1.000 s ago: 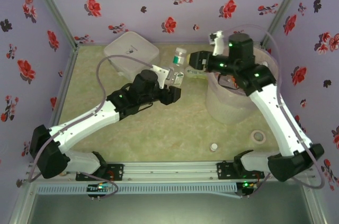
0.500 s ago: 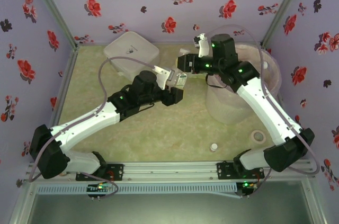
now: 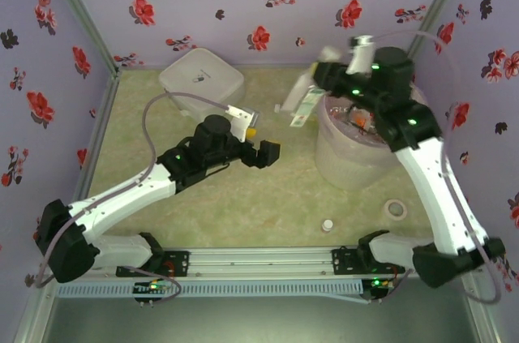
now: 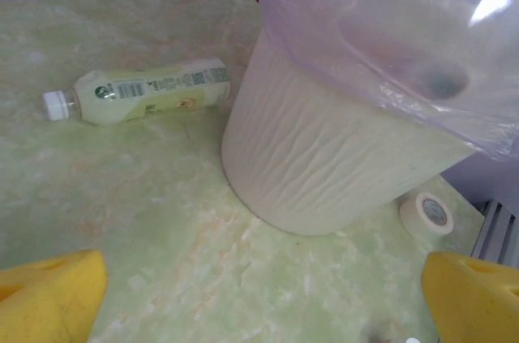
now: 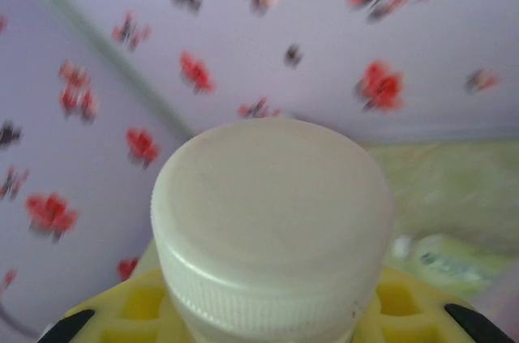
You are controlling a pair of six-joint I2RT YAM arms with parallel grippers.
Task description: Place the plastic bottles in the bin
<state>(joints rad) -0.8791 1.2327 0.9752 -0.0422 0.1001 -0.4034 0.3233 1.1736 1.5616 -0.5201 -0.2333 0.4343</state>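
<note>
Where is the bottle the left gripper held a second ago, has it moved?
Yes. The bottle moved right, toward the bin, and now sits in the right gripper at the bin's left rim.

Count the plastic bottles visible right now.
2: a white-capped bottle gripped in the right pincer, up near the bin; a second bottle lying on the table beside it. More may be hidden inside the bin.

Bin [image 3: 349, 166] right; box [image 3: 201, 77] far left; bottle [image 4: 138, 90] on table beside bin; tape ring [image 3: 396, 209] before bin.
</note>
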